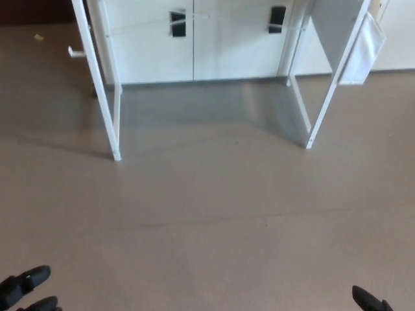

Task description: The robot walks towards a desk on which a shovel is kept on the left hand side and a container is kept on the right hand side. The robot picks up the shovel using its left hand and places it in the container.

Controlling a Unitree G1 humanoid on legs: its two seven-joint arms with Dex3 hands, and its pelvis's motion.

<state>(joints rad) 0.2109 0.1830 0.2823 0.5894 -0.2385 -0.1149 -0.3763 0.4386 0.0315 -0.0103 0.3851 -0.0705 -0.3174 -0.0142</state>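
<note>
Neither the shovel nor the container shows in the head view. Only the white legs of the desk (104, 97) stand ahead, one pair at the left and one (321, 97) at the right; the desk top is out of the picture. My left hand (26, 290) shows at the bottom left corner as two black fingertips held apart, with nothing in them. Of my right hand (369, 300) just a black tip pokes in at the bottom right edge.
A brown floor (214, 220) stretches between me and the desk. Behind the desk legs stands a white cabinet (194, 45) with two black handles. A white panel (363, 45) hangs at the desk's right side.
</note>
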